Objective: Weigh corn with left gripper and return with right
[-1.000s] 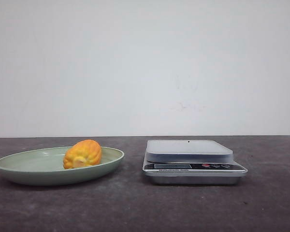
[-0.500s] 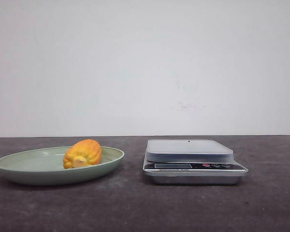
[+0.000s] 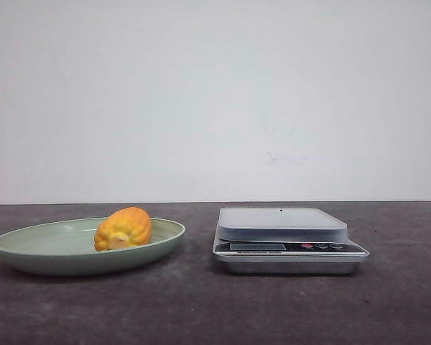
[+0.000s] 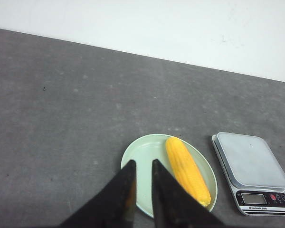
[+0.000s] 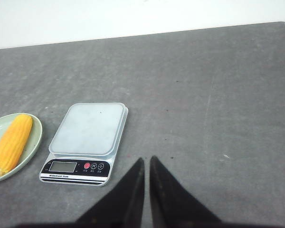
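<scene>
The corn (image 4: pixel 187 170) lies in the pale green plate (image 4: pixel 142 152), just left of the kitchen scale (image 3: pixel 287 239), whose platform is bare (its pale cut end faces the front camera). The left gripper (image 4: pixel 141 168) hangs above the plate's near rim, fingers slightly parted and holding nothing. The right gripper (image 5: pixel 146 165) hangs beside the scale's right side, fingers nearly together, empty.

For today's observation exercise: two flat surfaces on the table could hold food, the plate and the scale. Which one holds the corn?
The pale green plate holds the corn; the silver scale beside it is bare.
</scene>
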You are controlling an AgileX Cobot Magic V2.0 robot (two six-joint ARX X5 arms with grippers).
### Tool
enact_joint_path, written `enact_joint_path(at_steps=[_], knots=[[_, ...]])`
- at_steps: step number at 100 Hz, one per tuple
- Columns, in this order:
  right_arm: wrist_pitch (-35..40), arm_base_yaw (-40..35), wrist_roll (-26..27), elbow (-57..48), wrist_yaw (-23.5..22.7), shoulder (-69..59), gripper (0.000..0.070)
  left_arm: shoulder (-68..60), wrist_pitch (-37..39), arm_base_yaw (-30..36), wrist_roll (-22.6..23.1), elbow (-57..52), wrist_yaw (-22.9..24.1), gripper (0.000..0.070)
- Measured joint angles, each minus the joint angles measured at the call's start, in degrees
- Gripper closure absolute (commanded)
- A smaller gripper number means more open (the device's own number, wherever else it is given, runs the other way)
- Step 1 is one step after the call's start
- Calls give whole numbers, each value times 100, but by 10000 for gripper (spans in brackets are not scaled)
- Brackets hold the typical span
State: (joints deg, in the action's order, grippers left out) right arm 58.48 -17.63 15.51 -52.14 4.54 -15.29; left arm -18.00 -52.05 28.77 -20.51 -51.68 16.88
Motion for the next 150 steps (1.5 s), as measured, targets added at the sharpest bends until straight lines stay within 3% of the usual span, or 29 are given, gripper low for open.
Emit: enact_joint_path(at_steps=[43, 62, 83, 102, 150], knots=[[0, 0, 0, 0, 2, 0, 688, 11, 55, -105, 4, 22, -20, 678], [0, 0, 0, 0, 2, 0, 688, 514, 1215, -1279, 354, 841, -20, 678], [0, 0, 0, 0, 2, 0, 688, 1300, 3141, -2404, 940, 2848, -841, 678], [-2, 0, 0, 0, 2, 2, 688, 1770, 4201, -2653, 1016, 4253, -1401, 678], [-2, 0, 0, 0, 2, 4, 688, 1770, 4505, -2704, 1108, 4968, -1412, 678]])
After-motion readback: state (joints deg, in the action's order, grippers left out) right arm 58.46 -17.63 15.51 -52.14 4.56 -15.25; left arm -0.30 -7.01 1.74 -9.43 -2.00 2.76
